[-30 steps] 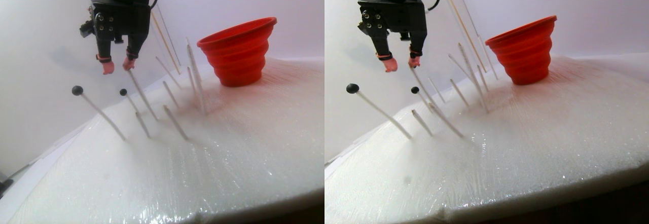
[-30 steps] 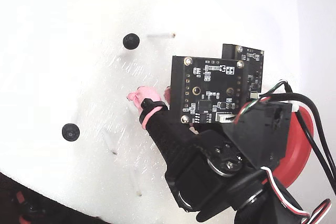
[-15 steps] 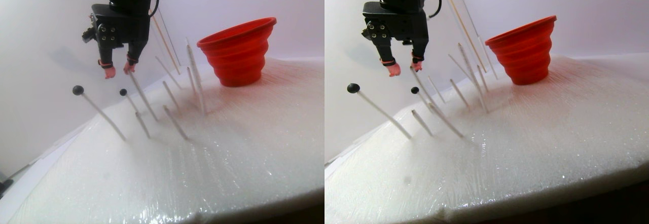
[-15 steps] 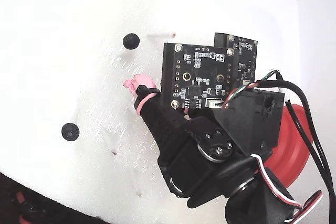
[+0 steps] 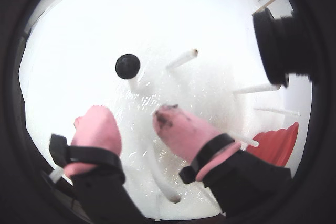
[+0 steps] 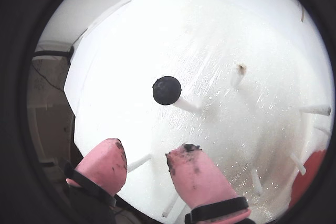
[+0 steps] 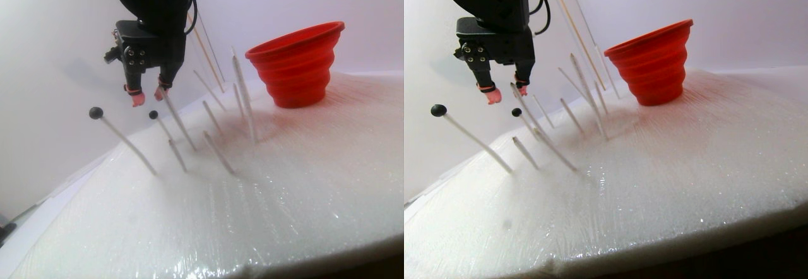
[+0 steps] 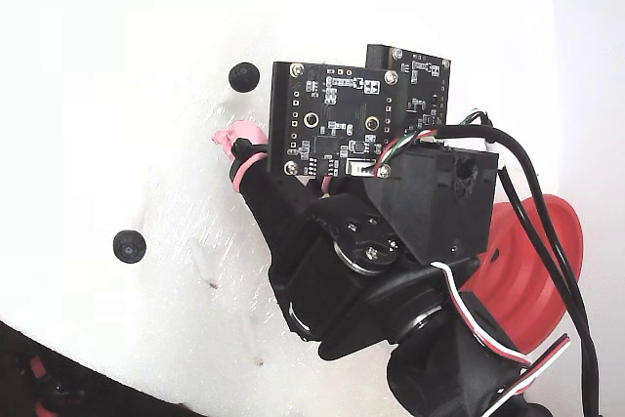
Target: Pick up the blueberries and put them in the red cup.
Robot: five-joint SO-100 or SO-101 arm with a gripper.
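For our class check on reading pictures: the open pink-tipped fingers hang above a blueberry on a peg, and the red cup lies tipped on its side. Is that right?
Not quite. The cup stands upright, rim up, as the stereo pair view shows. The rest holds: in a wrist view the open fingers hang above a blueberry on its peg.

Matte dark blueberries [image 6: 167, 89], rubbery ribbed red cup [image 7: 297, 64], glistening white foam [image 7: 284, 184]
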